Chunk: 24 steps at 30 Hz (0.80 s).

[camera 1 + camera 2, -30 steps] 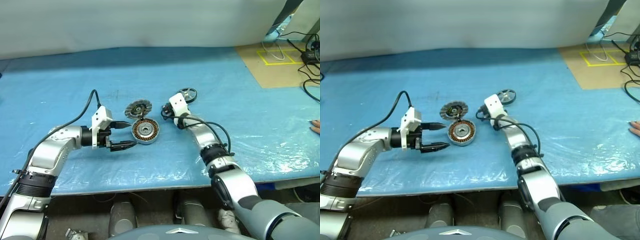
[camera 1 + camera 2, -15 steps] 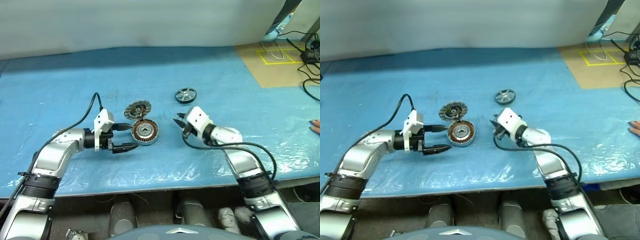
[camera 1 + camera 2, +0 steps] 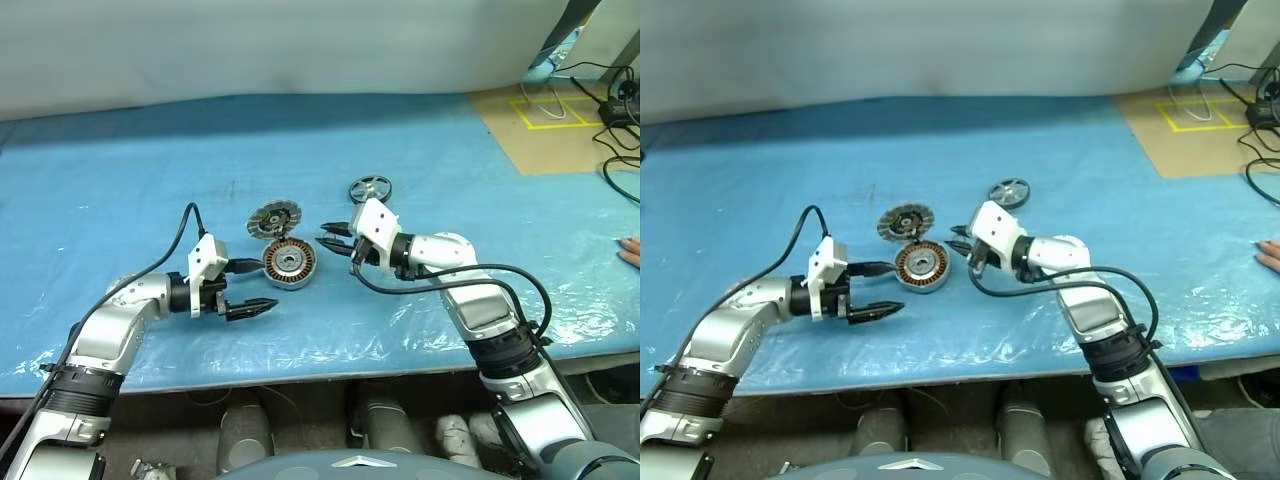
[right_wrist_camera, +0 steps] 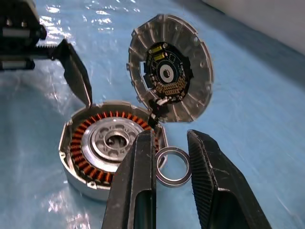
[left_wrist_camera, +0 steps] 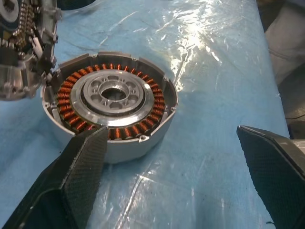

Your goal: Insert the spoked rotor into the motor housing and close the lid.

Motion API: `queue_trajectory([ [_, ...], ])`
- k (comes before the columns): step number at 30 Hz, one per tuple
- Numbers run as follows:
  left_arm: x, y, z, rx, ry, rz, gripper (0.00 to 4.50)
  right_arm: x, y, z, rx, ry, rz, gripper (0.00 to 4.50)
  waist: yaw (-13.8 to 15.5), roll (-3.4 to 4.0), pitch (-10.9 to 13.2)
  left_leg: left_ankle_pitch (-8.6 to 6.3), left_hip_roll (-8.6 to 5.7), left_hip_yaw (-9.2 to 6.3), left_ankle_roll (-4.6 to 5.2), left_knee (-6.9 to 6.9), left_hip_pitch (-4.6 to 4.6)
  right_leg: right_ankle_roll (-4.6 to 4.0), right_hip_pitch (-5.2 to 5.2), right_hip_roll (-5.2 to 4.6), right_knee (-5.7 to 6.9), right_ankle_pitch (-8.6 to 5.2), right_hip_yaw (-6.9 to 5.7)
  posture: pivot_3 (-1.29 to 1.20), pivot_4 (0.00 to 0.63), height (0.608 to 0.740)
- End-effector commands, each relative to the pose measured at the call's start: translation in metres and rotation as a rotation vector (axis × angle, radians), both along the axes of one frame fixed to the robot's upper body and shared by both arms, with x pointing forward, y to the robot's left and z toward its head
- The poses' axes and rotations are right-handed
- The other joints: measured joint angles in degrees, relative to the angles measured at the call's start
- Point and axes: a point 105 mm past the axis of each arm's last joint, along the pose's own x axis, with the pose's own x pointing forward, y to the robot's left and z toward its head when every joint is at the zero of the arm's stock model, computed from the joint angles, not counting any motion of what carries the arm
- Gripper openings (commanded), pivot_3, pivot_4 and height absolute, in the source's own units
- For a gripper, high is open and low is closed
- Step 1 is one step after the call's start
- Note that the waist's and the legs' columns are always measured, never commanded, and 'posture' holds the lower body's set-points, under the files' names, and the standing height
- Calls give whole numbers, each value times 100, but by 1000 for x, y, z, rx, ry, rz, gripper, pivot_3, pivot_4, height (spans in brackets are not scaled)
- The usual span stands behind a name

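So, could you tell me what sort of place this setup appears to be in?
Probably a lab or workshop bench for robot assembly trials. A blue plastic sheet covers the table, an opened motor housing with copper windings lies on it, and cables trail over a board with yellow tape marks at the far corner.

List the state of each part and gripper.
motor housing, open, no rotor inside.
lid, swung up, joined to the housing.
spoked rotor, lying apart, untouched.
left gripper, open beside the housing.
right gripper, near the housing, without the rotor.
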Motion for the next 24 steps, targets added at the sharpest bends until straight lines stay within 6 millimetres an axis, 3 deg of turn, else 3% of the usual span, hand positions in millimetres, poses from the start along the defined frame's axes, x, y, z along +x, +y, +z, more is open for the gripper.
queue_trajectory([
  [1, 3, 6, 11, -11, -65, 35, 4500, -2, 16, -6, 37, 112, 72, 700, 1, 0, 0, 0, 0, 0, 0, 1, 0, 0, 0, 0, 2, 0, 0, 0, 150, 740],
  [5, 4, 4, 15, -36, -86, 55, 4500, 4, 30, -6, 73, 142, 97, 700, 0, 0, 0, 0, 1, 0, 0, 4, 0, 0, 0, 0, 6, 0, 0, 0, 150, 740],
  [11, 7, 4, 17, -65, -118, 106, 4500, -2, 50, -6, 101, 192, 188, 700, 1, -1, 0, 0, 2, -1, 0, 8, -1, -1, 0, -1, 8, 0, -2, 0, 150, 740],
  [16, 10, 3, 21, -35, -195, 114, 4500, -3, 50, -24, 67, 260, 229, 700, 0, -1, -1, 0, 1, -1, 0, 12, -1, -1, 1, -3, 9, 1, -2, 0, 150, 740],
  [24, 10, -1, 23, -28, -232, 111, 4500, 9, 53, -25, 43, 209, 218, 700, -5, -1, -1, 0, 2, -1, 0, 26, 0, -1, 0, -5, 27, 0, -1, 0, 150, 740],
])
